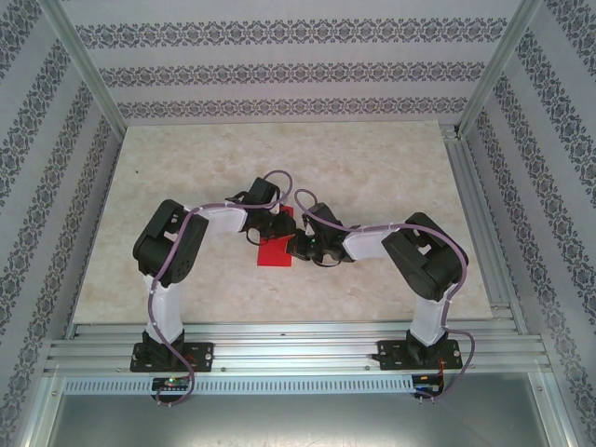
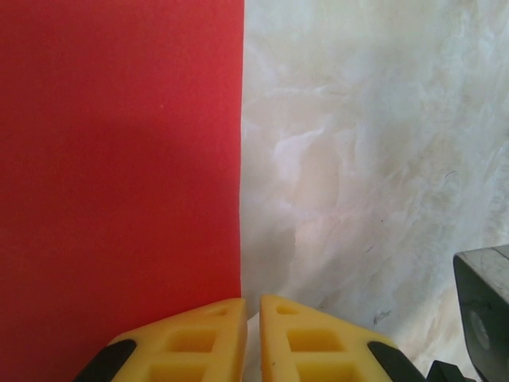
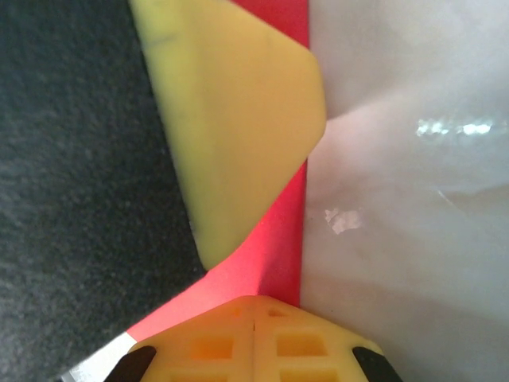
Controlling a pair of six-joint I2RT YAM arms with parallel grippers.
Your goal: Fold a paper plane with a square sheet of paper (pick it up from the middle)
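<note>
Folding step, judged to be under way at mid-table. The square sheet of paper (image 1: 276, 251) lies on the table (image 2: 382, 159) between the two arms. Left gripper (image 2: 252, 338): jaws all but together at the sheet's straight edge. Right gripper (image 3: 253, 338): jaws together, red paper running up to the tips; whether either pinches the sheet cannot be told. Risk: with both grippers crowded on one edge, uneven pulling could skew the crease or tear the paper

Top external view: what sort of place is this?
Probably a purpose-built robot test cell: an aluminium extrusion frame boxes it in, patterned wallpaper panels form the walls, and the left arm and right arm are bolted at a marble-look tabletop's near edge.
</note>
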